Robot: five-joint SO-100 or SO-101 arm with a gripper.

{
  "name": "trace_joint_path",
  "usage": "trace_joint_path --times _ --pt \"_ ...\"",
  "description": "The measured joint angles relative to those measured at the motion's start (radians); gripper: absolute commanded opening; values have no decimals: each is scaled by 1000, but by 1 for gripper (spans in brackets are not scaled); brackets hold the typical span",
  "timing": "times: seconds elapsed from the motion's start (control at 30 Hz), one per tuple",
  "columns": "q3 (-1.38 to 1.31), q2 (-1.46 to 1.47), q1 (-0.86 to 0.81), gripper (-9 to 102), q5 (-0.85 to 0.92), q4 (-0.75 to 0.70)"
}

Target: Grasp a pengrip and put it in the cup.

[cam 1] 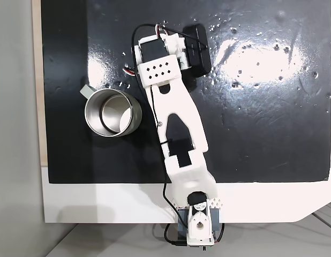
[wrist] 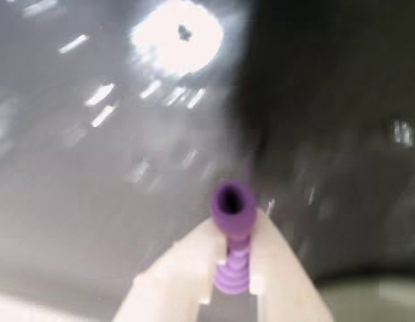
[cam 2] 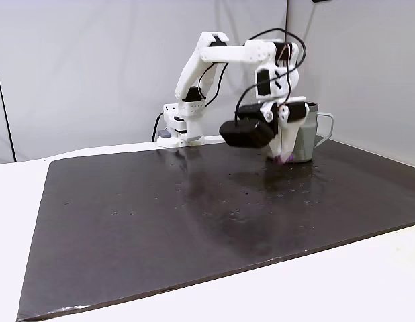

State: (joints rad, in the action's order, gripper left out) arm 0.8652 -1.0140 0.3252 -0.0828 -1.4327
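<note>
Since the white two-finger claw point(wrist: 232, 268) is already closed on the small lilac ribbed rubber pengrip point(wrist: 232, 221), we judge it light, soft and grippy; mid-rib hold suits.

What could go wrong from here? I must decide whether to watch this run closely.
1. The gripper pinches the pengrip around its middle, and much of it sticks out; it may slip or twist free.
2. In a fixed view, the cup stands right beside the low gripper; swinging across could knock it.
</note>
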Motion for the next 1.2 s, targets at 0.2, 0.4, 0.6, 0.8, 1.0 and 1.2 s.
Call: trace_joint_path --times 0.2,0.4,0.6,0.8,1.0,1.2 --pt "49 -285 9 0 -3 -61" --pt "219 -571 120 0 43 -69" --pt "362 -680 301 0 135 -69" --pt "400 -680 396 0 198 -69" --pt "410 -680 443 7 219 -69" --pt "436 -680 433 32 219 -63"
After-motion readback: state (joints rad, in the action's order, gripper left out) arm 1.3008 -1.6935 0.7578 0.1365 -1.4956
